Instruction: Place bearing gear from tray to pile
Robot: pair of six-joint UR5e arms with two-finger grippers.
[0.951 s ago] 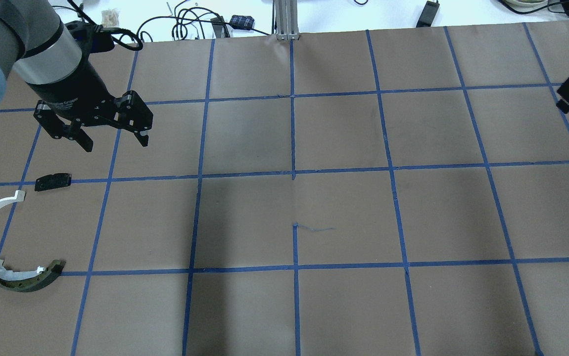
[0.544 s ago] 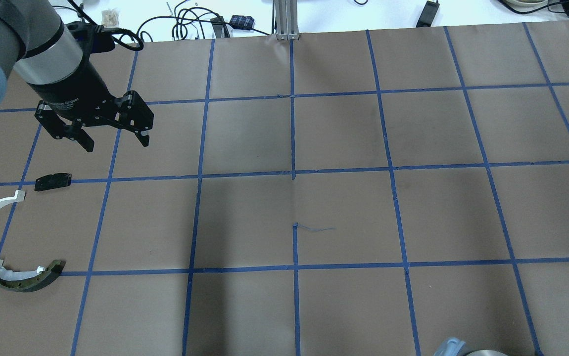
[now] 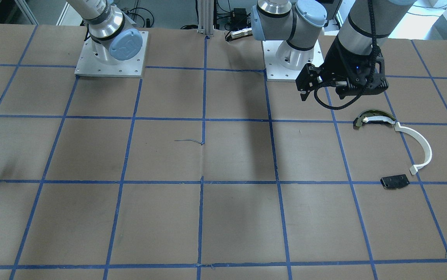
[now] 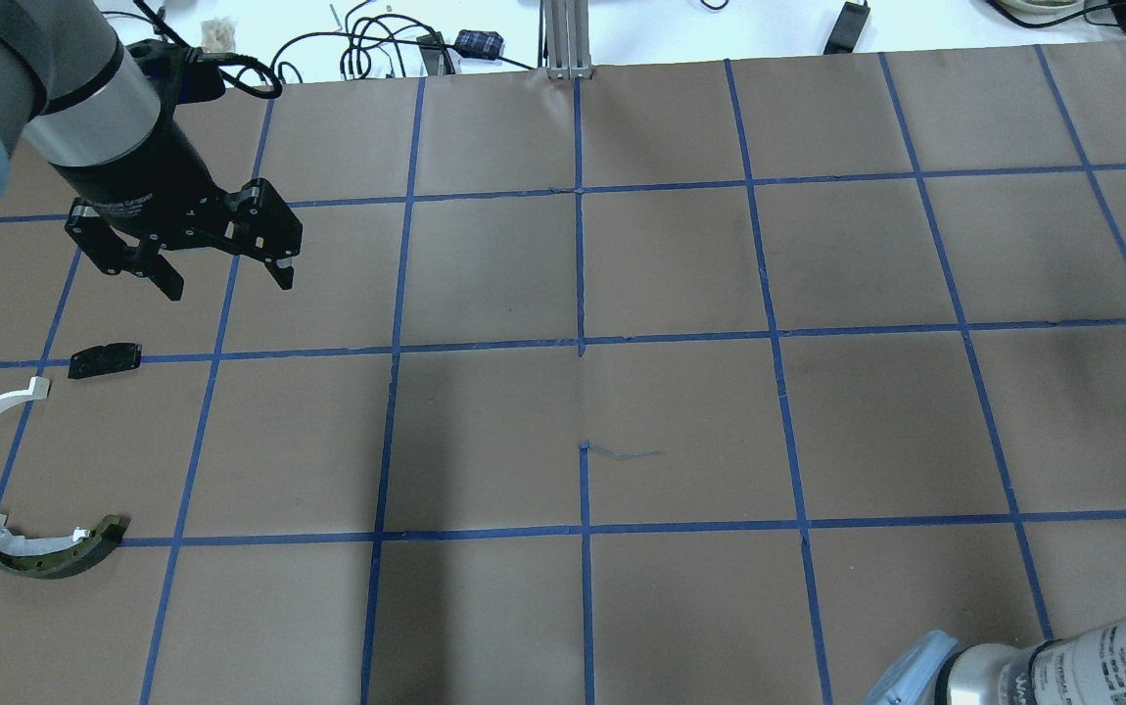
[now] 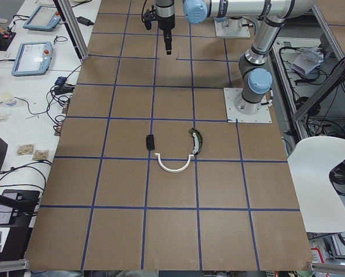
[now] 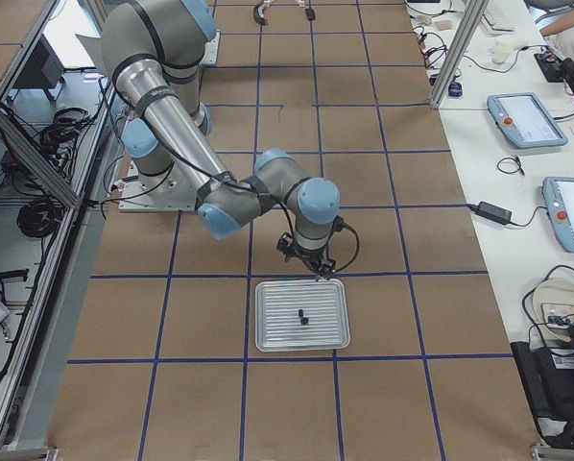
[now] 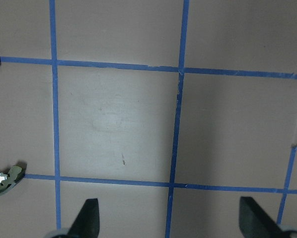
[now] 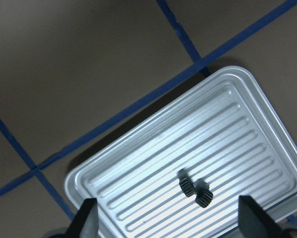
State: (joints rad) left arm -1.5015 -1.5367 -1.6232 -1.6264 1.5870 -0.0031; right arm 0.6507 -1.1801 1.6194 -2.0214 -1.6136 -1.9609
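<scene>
the right tool (image 8: 167, 210) has swung off to the table's right end and hangs wide and empty at the tray (image 8: 228, 124), where two bearing gears (image 8: 188, 187) lie side by side, so an off-centre pinch might nip both or flick one away.

From behind the robot, looking forward and down over the surface (image 4: 680, 411). From across it, facing back, steeply down; same white half-circle strip (image 3: 429, 155) in both. High and far at each end, looking along the surface. On each wrist, close, straight down: left over the surface, right over the tray (image 8: 248, 124), shared with the right-end view.
</scene>
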